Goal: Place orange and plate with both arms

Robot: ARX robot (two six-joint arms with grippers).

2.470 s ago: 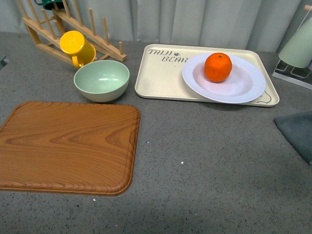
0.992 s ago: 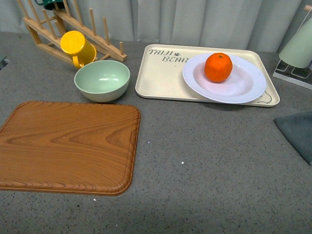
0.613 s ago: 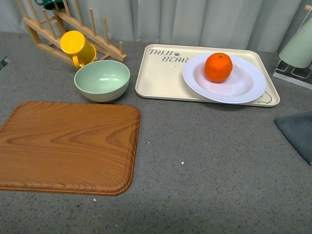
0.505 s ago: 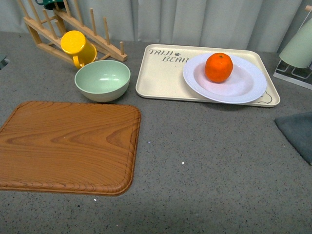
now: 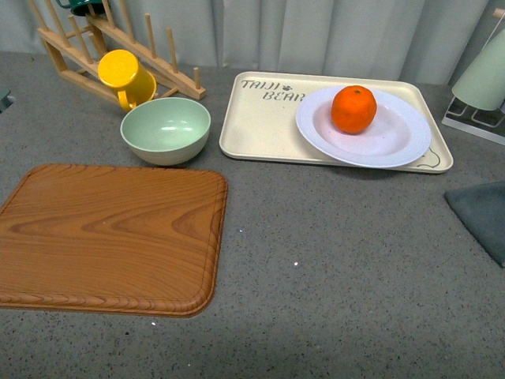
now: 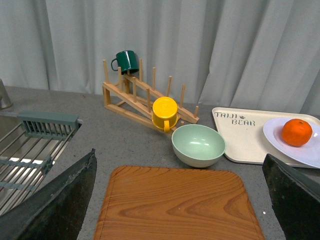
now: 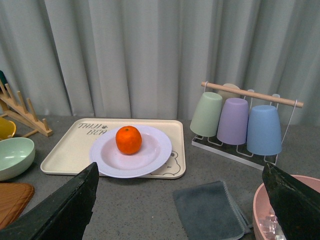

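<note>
Sitting in the hollow of the plate, toward its far-left side, the orange rests loose and free, touched by nothing but the dish beneath it. I judge the fruit firm, fairly light and apt to roll, with a dimpled skin that should give fair grip; a pincer would do best closing across its widest girth, coming down from above. The plate looks stiff and smooth, probably breakable if dropped, and its broad ridged rim is the obvious place to take hold, most easily at the near-right edge, where it overhangs the tray it lies on. Lifting the plate with the orange still on it would risk the fruit rolling off, so the two likely want separate holds. Beside the plate to the left, past the bare half of the tray, stands a pale green bowl, with a yellow mug on a wooden rack behind it; nearer and further left of the plate a wooden board lies flat on the grey tabletop. Each wrist view shows dark fingers at its lower corners, spread wide, so the left pincer and the right pincer both stand apart, holding nothing, well short of the plate.
</note>
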